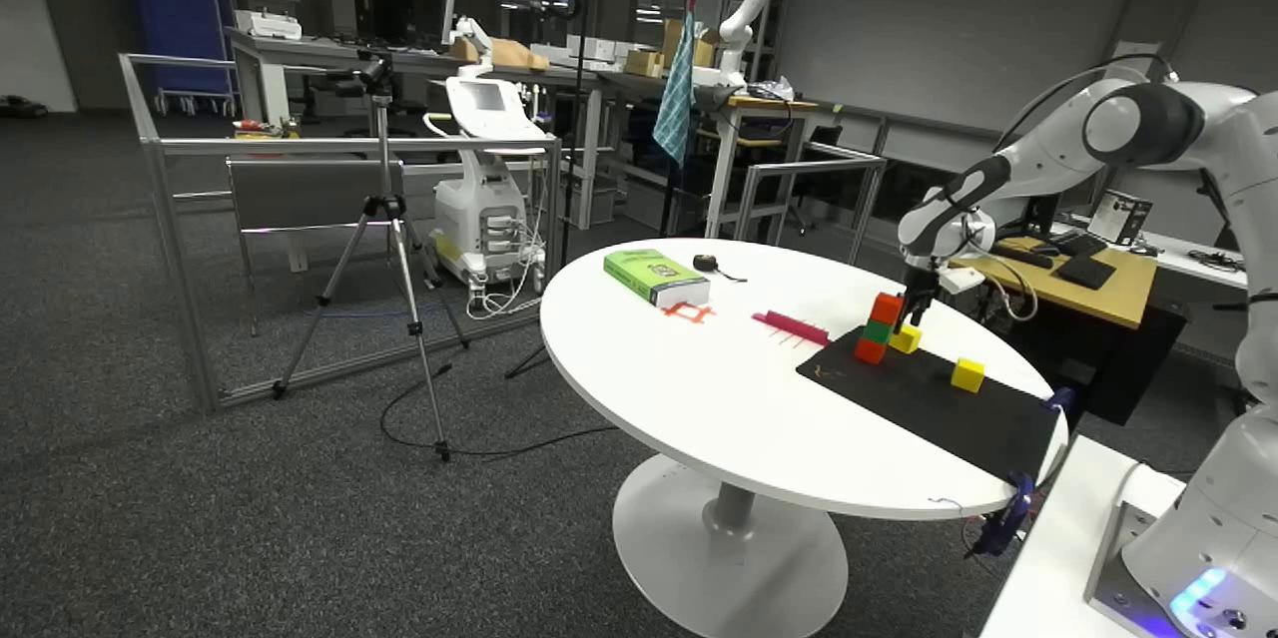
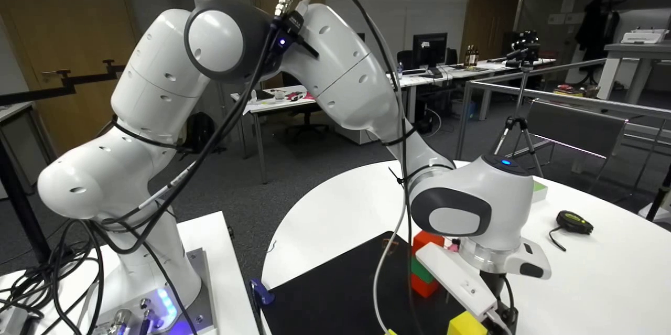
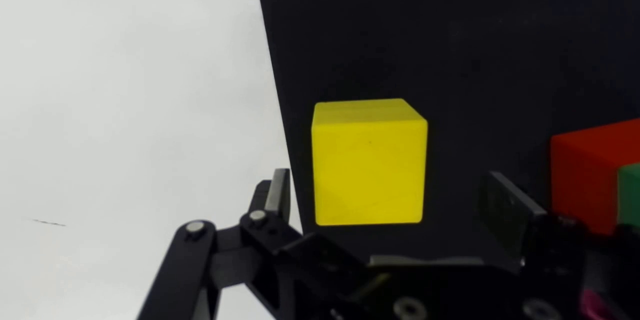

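One yellow cube (image 3: 369,170) mid-frame in wrist view, jaws wide apart, flanking it. Likely light, stiff, slightly slick. Grip left/right sides; mind red-green stack (image 3: 586,180), right edge.

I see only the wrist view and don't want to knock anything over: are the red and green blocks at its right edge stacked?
Observer: Yes; in both exterior views, a second red block tops the green block.
Operator: Is the centred yellow block the only one?
Observer: No; in an exterior view, a second yellow block sits on the mat.
Operator: Anything off the mat?
Observer: Yes; in both exterior views, a tape measure lies on the table.
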